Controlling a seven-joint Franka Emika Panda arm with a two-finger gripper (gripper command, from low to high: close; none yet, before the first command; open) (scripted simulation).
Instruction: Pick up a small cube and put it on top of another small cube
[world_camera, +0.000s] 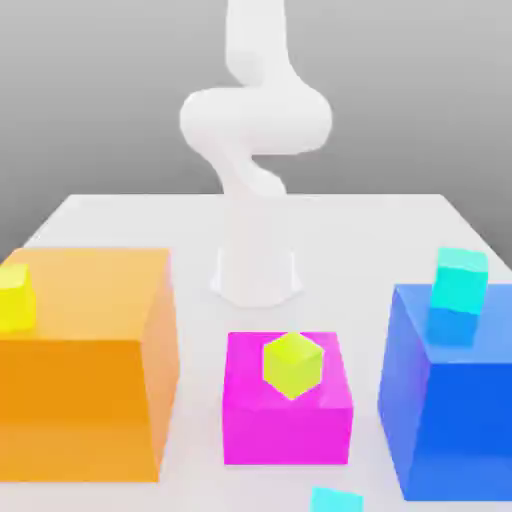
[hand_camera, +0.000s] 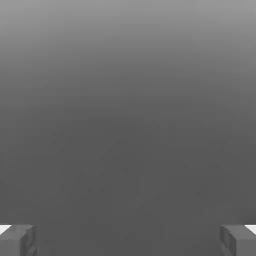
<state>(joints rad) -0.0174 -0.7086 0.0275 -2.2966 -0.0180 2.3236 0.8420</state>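
Cyan cubes (world_camera: 460, 280) well apart from open fingers (hand_camera: 17, 241)

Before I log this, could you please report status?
Claw open, empty; cyan cube on blue block; second cyan cube at near edge.

The arm (world_camera: 256, 120) is plain white, with smooth, rounded segments and bulging joints.

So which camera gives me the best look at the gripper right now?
The hand view: both fingertips of the gripper stand wide apart there, with nothing between them. The exterior view shows the white arm rising out of the frame, but no gripper I can make out.
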